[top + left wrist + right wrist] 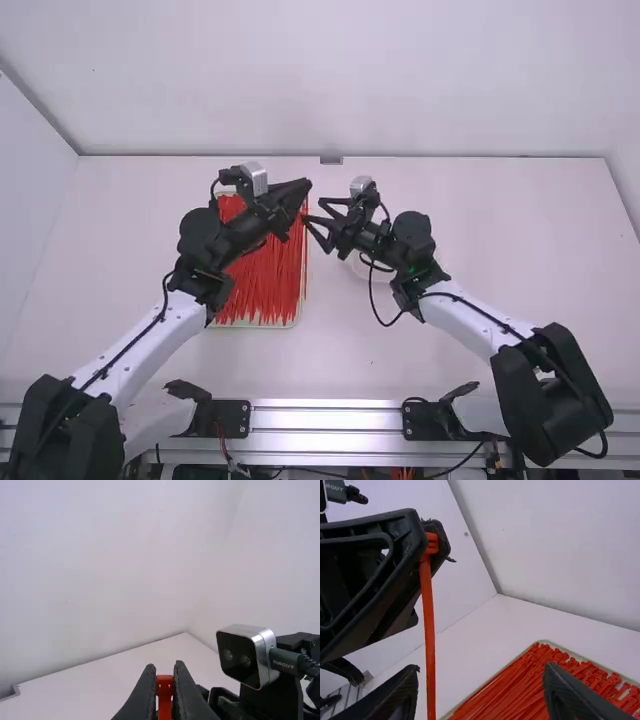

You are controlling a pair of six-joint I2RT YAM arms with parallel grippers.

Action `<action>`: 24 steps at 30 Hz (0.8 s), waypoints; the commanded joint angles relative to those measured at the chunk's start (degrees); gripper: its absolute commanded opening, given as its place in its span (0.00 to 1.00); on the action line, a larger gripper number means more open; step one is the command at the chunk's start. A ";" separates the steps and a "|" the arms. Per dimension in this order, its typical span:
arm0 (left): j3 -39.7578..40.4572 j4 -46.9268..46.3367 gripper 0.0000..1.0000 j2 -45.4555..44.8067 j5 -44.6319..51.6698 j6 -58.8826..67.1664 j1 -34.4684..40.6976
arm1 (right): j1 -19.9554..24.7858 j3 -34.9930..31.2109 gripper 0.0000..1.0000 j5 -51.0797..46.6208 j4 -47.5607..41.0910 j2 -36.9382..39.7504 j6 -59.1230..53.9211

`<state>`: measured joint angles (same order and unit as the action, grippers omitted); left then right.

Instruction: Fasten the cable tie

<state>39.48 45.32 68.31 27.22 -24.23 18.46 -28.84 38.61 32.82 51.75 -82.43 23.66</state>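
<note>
My left gripper (pixel 301 192) hovers over the far right corner of the tie tray, shut on the head of one red cable tie (pixel 427 630). In the left wrist view the tie's head (pixel 164 687) sits pinched between the fingers of the left gripper (pixel 164 672). The strap hangs straight down from those fingertips. My right gripper (pixel 318 228) faces it from the right, open. In the right wrist view, the strap runs between the wide-spread fingers of the right gripper (pixel 480 700), close to one finger (pixel 395 697) and touching neither.
A pale tray (pixel 290 324) piled with several loose red cable ties (pixel 262 275) lies under the left arm, and the heap (pixel 545 685) is in the right wrist view as well. Bare white table lies to the right and far side. The right arm's wrist camera (pixel 245 655) sits close beside the left gripper.
</note>
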 commanded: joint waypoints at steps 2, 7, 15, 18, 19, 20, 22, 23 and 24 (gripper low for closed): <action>1.44 0.44 0.02 0.17 -1.86 1.49 2.25 | -1.14 1.88 0.50 0.57 0.52 0.02 -0.11; 1.44 0.31 0.02 0.17 -2.67 1.51 2.21 | -1.11 1.88 0.28 0.61 0.46 0.02 0.15; 1.44 0.24 0.02 0.17 -2.82 1.55 1.73 | -0.72 1.88 0.00 0.76 -0.15 0.02 0.15; 1.44 0.22 0.25 0.17 -2.91 2.01 1.64 | 0.44 1.88 0.00 2.73 0.13 0.02 0.17; 1.44 0.22 0.25 0.17 -2.91 2.01 1.64 | 0.44 1.88 0.00 2.73 0.13 0.02 0.17; 1.44 0.22 0.38 0.17 -2.86 2.54 1.36 | 0.81 1.88 0.00 3.54 0.33 0.02 0.17; 1.44 0.13 0.63 0.15 -2.64 2.99 0.28 | 2.47 1.88 0.00 6.86 1.03 0.04 0.94; 1.44 0.13 0.67 0.15 -2.16 2.86 -0.13 | 3.04 1.88 0.00 7.67 1.20 0.04 1.51; 1.44 0.17 0.72 0.13 -1.18 2.91 -0.68 | 3.98 1.88 0.00 9.18 1.77 0.04 2.34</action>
<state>39.48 45.08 68.31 25.08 -22.17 19.05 -26.15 38.61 38.28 52.99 -82.41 24.60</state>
